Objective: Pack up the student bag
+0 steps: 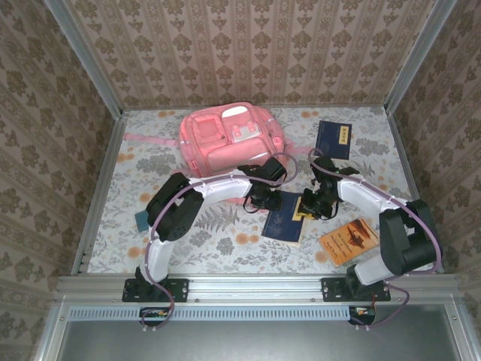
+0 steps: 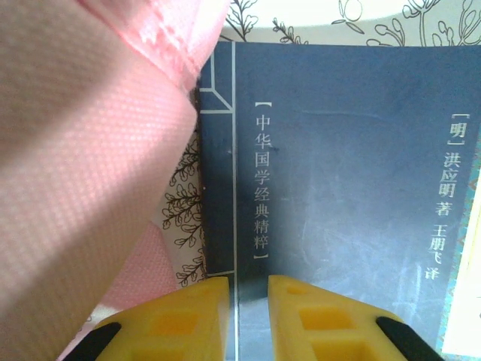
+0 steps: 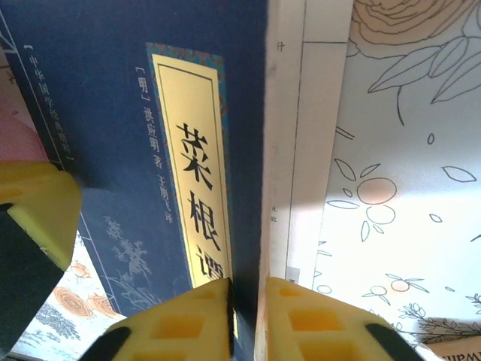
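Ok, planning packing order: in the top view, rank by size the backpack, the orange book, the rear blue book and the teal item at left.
1. backpack
2. orange book and rear blue book: too alike; the blue one lies farther off
3. teal item

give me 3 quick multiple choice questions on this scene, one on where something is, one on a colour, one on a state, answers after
1. Where on the table does the student bag lie?
A) at the far side
B) at the near edge
C) against the left wall

2. What colour is the book in the middle of the table?
A) red
B) dark blue
C) green

3. How does the right gripper stand?
A) wide open in the air
B) shut on a bag strap
C) shut on the book's edge

Answers:
1 A, the top view shows it by the back wall.
2 B, its cover is dark blue in both wrist views.
3 C, its fingers pinch the cover's edge.
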